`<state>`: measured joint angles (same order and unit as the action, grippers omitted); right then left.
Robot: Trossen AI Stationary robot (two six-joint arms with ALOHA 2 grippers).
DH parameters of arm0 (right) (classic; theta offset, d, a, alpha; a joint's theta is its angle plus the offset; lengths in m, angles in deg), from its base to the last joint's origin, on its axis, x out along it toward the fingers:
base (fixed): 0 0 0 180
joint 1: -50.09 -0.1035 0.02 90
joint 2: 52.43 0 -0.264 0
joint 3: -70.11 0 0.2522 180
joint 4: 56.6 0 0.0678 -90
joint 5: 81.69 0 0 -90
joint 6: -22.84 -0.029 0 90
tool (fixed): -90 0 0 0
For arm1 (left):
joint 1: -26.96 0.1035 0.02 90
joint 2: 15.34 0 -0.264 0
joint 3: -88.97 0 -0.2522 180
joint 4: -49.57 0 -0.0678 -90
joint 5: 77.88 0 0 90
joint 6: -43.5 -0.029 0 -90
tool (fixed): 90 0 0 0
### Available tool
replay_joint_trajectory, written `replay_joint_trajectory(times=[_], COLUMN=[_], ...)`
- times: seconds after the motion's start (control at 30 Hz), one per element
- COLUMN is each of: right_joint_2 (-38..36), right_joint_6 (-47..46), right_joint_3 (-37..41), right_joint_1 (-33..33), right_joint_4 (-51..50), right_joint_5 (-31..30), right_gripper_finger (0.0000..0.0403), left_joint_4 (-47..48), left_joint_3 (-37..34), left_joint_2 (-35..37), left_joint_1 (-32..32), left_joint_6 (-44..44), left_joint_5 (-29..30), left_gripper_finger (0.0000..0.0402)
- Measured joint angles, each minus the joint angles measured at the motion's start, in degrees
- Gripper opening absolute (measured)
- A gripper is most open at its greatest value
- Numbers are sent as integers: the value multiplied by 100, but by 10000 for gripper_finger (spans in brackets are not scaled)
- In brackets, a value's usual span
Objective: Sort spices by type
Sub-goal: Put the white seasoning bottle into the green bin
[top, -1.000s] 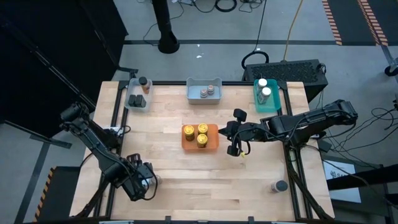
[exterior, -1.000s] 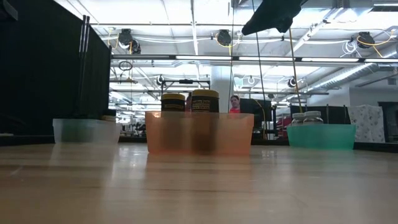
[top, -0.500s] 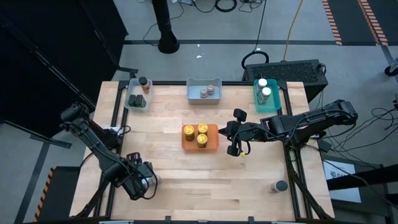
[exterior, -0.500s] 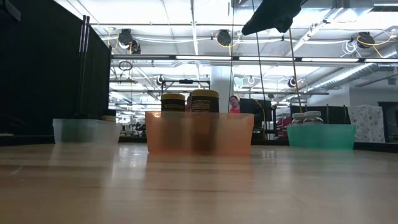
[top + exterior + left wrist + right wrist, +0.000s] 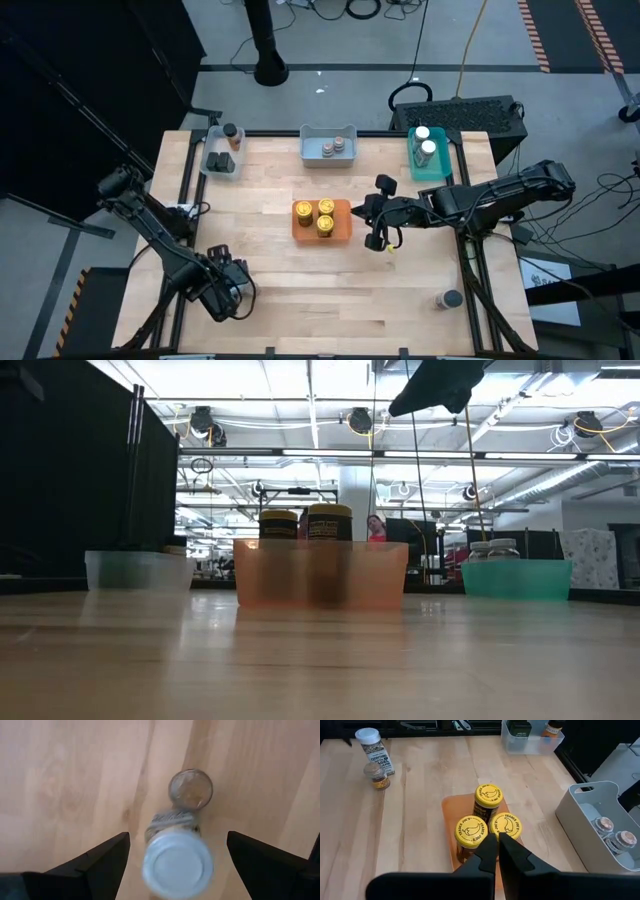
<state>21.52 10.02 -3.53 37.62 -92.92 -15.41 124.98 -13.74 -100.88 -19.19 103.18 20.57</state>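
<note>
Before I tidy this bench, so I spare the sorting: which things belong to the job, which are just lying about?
Job: yellow-lidded jars, white-lidded jar, small jar, orange tray, teal tray.
Lying about: floor cables, black pole base.

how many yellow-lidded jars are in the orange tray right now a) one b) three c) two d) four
b: the high view shows three yellow-lidded jars clustered inside the orange tray, and the right wrist view shows the same three yellow lids there.
</note>
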Motion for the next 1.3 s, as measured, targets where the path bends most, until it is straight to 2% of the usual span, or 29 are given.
replay_joint_trajectory(times=[0.1,0.27,0.33,0.47,0.57,0.8,1.03,1.3], right_joint_2=[0,-2,-2,-2,-2,-171,-591,-968], right_joint_6=[0,257,204,-51,-266,-528,-729,-1290], right_joint_3=[0,-8,-7,-7,-7,-4,-4,-4], right_joint_1=[-2,1,4,-2,-2,-64,-333,-488], right_joint_4=[207,890,799,399,141,-181,-617,-1433], right_joint_5=[-266,-2100,-2409,-2393,-2394,-2399,-2395,-2400], right_gripper_finger=[0,0,0,0,0,0,0,0], left_joint_4=[-256,-200,-287,-335,-335,-334,136,1302], left_joint_3=[-306,-504,-531,-534,-534,-534,-94,821], left_joint_2=[-15,-13,-13,-11,-11,-9,-9,-4], left_joint_1=[0,0,0,0,0,0,34,353], left_joint_6=[-45,-11,-10,-21,-53,-203,-493,-810], left_joint_5=[-108,-114,-114,-22,-27,-317,-383,102], left_gripper_finger=[340,340,340,337,318,207,207,207])
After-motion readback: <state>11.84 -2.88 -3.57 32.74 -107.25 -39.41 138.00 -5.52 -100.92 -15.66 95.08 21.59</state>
